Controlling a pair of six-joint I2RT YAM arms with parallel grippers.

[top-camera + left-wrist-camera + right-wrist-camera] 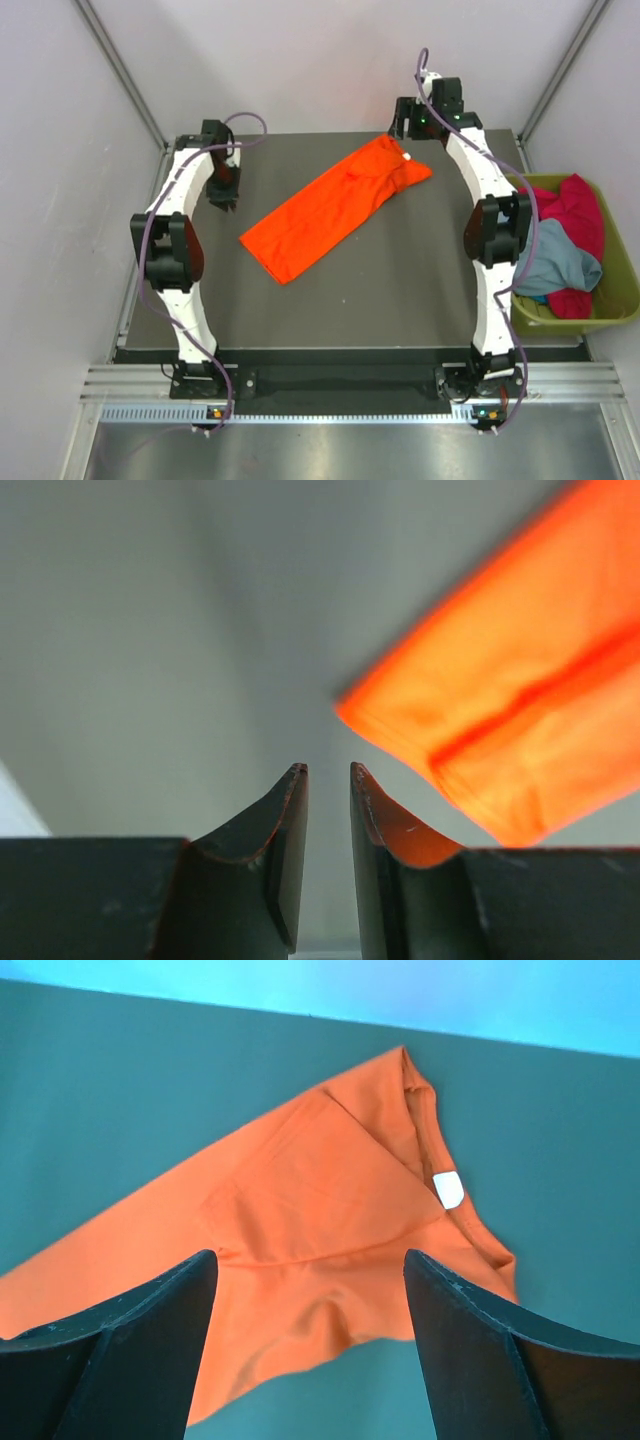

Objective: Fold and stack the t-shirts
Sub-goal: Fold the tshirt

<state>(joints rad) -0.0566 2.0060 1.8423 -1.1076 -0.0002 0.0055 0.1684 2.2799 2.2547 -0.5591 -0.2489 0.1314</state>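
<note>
Orange t-shirt (330, 207) folded lengthwise, lying diagonally on my dark table (420, 290).

My left gripper (328, 772) hangs nearly closed, empty, beside its hem; my right gripper (310, 1265) hovers spread wide above the collar. Other shirts (572, 245) fill the green bin (625, 300).

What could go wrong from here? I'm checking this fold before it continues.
The bright orange cloth t-shirt lies as a long diagonal strip, so a fold could come out skewed. The right gripper is open above the bunched collar end and may pinch several layers. The left gripper, nearly closed, sits off the hem.
</note>
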